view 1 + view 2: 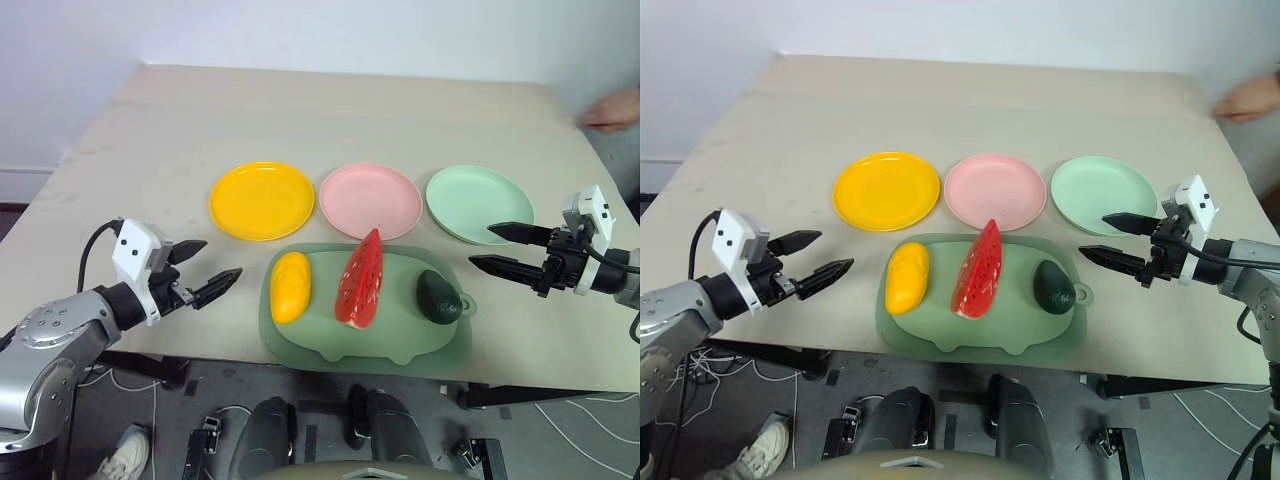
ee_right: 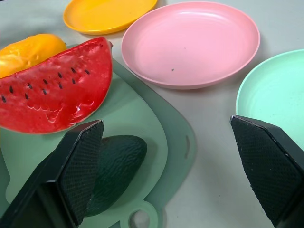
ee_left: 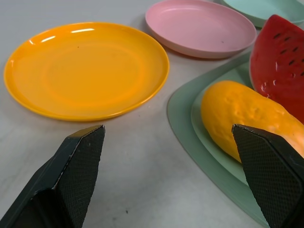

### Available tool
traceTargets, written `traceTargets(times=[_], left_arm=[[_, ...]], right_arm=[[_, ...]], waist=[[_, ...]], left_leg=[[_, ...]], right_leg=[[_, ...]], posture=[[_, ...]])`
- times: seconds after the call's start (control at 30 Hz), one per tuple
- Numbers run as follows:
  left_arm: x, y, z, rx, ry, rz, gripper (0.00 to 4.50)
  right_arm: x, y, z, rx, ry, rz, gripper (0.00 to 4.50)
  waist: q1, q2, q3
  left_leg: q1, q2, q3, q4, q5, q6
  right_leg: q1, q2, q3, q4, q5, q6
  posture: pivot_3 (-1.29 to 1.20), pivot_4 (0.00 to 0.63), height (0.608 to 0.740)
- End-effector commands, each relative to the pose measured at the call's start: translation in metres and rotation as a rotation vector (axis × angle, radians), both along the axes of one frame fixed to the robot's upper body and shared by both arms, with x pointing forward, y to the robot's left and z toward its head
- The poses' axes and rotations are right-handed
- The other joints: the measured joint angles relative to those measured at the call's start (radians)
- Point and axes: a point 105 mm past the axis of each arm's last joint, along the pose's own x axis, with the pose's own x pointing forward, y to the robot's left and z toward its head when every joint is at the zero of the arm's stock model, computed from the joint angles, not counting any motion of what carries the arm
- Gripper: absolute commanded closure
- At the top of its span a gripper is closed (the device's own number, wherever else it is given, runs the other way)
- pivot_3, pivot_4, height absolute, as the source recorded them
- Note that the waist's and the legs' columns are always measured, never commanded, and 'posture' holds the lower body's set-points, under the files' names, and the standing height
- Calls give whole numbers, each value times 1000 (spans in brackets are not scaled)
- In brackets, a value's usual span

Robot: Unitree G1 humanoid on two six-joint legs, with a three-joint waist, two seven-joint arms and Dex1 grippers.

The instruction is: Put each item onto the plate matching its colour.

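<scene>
On table (image 1: 150, 130), three plates (image 1: 370, 199), three toy foods (image 1: 360, 280) (on mat (image 1: 300, 335)), two hands (image 1: 205, 270) wide, empty.

Three round plates sit in a row on the table, each bare: a yellow plate (image 1: 262, 200) on the left, a pink plate (image 1: 370, 199) in the middle just beside it, and a pale green plate (image 1: 478, 204) on the right. Nearer the robot, the three toy foods lie apart from one another in a row on a green mat (image 1: 400, 345). A yellow-orange oval mango (image 1: 290, 287) lies lengthwise below the yellow plate, a red watermelon wedge (image 1: 361, 279) with dark seeds stands on edge with its tip towards the pink plate, and a small dark green avocado (image 1: 438, 296) lies below the pale green plate.
</scene>
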Motion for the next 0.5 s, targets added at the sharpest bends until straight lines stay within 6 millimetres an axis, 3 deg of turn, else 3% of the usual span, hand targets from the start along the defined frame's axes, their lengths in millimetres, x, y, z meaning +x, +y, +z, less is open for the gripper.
traceTargets(times=[0.03, 0.5], left_arm=[[-6, -8, 6, 7, -26, -38, 11], [-11, -3, 12, -2, -15, -65, 11]], right_arm=[[0, 1, 15, -17, -51, 8, 0], [-7, 3, 25, -25, -19, -7, 0]], waist=[[0, 0, 0], [0, 0, 0]], left_leg=[[0, 0, 0, 0, 0, 0], [0, 0, 0, 0, 0, 0]], right_leg=[[0, 0, 0, 0, 0, 0], [0, 0, 0, 0, 0, 0]], posture=[[0, 150, 740], [0, 150, 740]])
